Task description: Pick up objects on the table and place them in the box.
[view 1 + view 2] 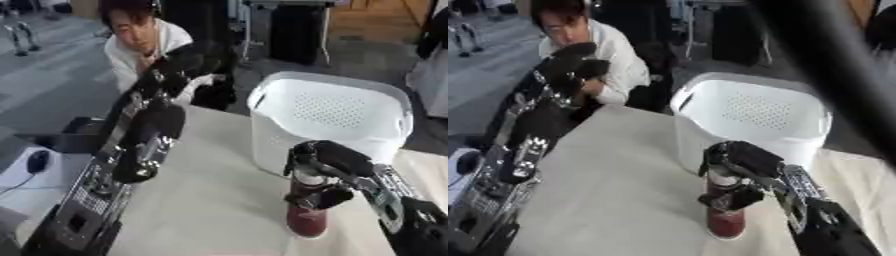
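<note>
Bottle (306,220), dark red, stands upright on the table (210,200), its upper part enclosed by the right hand (328,167), fingers curled round it. Box (332,117), white, stands just beyond the hand. Left hand (570,62) is raised far left; finger state indeterminate.

A table (201,200) with a pale beige top carries the things, running askew from the lower edge up toward the far side. A white plastic basket (332,117) with a perforated wall stands on it at the far right, open side up. Just in front of the basket a dark red bottle (306,220) stands upright on the tabletop, its base touching the surface. At the table's left edge lies something white with a dark computer mouse (38,161) on it.
</note>
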`<move>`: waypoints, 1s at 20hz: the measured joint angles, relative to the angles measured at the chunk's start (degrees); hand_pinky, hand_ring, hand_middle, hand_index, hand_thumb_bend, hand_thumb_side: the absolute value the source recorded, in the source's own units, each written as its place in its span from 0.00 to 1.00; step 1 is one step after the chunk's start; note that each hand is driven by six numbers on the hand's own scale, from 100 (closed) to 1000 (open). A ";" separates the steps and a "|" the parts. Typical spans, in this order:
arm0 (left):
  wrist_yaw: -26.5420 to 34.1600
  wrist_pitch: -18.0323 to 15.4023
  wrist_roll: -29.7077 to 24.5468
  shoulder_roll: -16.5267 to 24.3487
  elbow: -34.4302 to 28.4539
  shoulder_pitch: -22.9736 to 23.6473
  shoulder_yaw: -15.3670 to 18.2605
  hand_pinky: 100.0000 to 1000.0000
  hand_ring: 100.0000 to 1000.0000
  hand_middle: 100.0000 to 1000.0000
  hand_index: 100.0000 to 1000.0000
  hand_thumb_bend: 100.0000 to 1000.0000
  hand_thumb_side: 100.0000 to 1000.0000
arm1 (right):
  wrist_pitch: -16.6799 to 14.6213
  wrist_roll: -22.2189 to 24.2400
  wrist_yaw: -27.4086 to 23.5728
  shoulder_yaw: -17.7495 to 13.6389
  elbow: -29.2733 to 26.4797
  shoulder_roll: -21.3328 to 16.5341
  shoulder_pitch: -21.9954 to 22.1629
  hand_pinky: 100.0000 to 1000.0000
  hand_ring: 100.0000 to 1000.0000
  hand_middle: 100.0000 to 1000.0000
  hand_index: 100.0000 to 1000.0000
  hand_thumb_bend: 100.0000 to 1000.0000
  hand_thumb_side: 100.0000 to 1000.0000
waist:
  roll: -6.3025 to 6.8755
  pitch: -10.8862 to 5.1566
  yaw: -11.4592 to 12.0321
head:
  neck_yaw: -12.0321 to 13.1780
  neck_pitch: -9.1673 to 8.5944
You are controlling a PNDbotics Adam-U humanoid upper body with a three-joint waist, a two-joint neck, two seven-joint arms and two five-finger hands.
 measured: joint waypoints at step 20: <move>0.00 0.13 -0.38 0.00 0.00 0.00 -0.28 0.89 0.83 0.91 0.89 0.00 0.61 | -0.08 3.89 1.06 -0.48 2.34 -0.03 -3.49 0.00 0.00 0.00 0.02 0.25 0.24 | 0.01 -0.03 -0.03 | 0.35 0.00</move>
